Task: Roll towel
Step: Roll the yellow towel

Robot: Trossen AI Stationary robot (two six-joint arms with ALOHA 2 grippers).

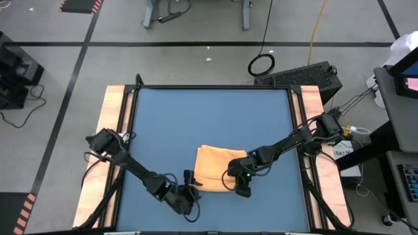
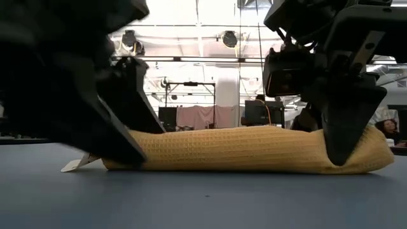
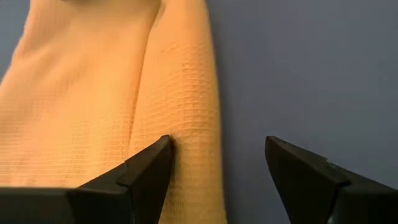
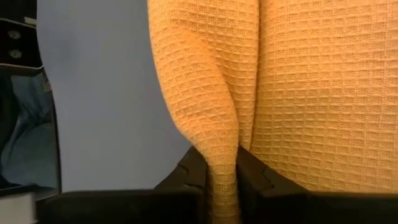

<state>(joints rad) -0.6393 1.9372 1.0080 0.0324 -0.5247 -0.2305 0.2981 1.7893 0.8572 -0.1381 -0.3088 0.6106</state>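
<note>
The orange-yellow towel lies on the blue table, its near edge rolled into a thick roll that runs left to right, its far part flat. A white tag sticks out at the roll's left end. My right gripper is shut on the roll's right end. My left gripper stands open at the roll's left end, one finger over the crease between roll and flat part, the other over bare table. My right gripper pinches a raised fold of the roll at its right end between its two fingers, coming slanting down from the right. The roll rests on the table. My left gripper: whether its finger on the crease touches the cloth, I cannot tell.
Wooden side rails border the blue table top, with bare surface on the far side of the towel. Beyond the far edge, the low view shows a room with equipment.
</note>
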